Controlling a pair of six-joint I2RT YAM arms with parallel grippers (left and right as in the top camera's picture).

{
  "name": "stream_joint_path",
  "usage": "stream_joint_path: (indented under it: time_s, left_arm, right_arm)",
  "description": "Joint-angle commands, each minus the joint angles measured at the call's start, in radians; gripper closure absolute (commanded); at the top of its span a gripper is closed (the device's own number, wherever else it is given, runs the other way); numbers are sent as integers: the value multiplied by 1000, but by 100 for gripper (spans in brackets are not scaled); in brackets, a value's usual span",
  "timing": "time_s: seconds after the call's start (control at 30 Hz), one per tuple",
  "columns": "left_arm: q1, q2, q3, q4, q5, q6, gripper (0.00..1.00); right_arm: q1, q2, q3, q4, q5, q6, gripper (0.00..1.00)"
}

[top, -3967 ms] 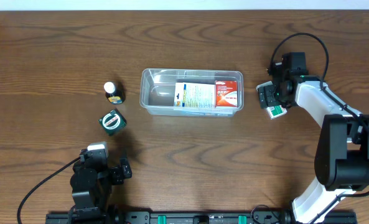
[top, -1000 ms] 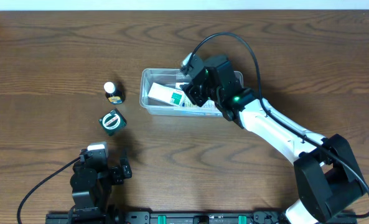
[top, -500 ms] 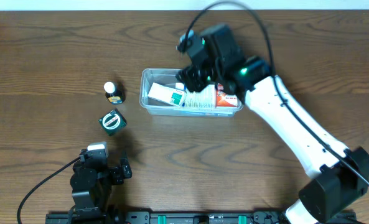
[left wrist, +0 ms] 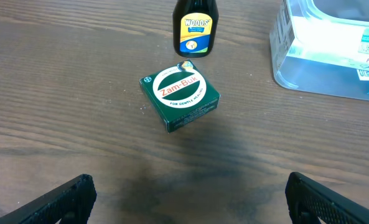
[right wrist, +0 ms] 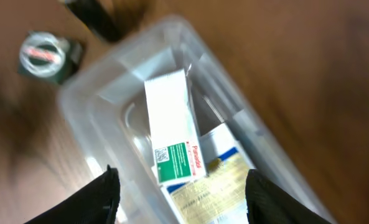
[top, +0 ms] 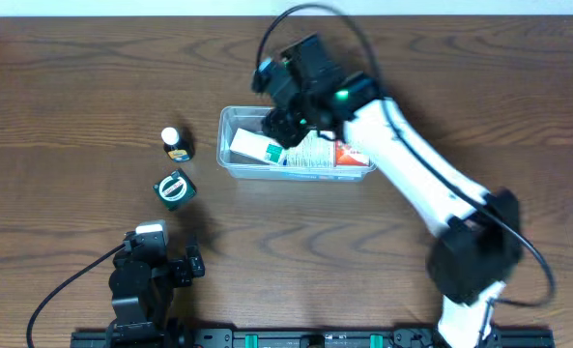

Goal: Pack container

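Note:
The container [top: 297, 174] is a clear shallow tub at the table's middle back. Inside lie a white-and-green box [top: 255, 148] at the left, a larger white leaflet-like pack [top: 310, 155] and a red-and-white box [top: 352, 155] at the right. My right gripper [top: 278, 121] hovers over the tub's left half, open and empty. In the right wrist view the white-and-green box [right wrist: 173, 127] lies in the container [right wrist: 88, 106] below my open fingers [right wrist: 190, 199]. My left gripper [left wrist: 187, 202] is open and empty near the front left.
A small dark bottle [top: 177, 144] with a white cap stands left of the tub. A green Zam-Buk box [top: 174, 188] lies just in front of it. Both show in the left wrist view: the bottle [left wrist: 195, 28], the box [left wrist: 180, 98], and the tub's corner [left wrist: 290, 43].
My right arm carried the white-and-green box from the table's right side into the tub's left half and let go. The gripper has since drawn up and left, open.

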Motion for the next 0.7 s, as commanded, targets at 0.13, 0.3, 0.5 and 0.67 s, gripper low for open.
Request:
stream_joint_path:
  time_s: [0.13,0.3,0.5,0.67]
  left_arm:
    - [-2,-3,2,0,7,2,2]
    - [-2,-3,2,0,7,2,2]
    - [-2,-3,2,0,7,2,2]
    - [-2,-3,2,0,7,2,2]
  right_arm:
    - [26,120,1,13,-56,-141,32]
    - [28,140,1,11,-57,-205,31]
    - [32,152,0,2,-64,-315,23]
    - [45,183,0,-5,-64,-362,23]
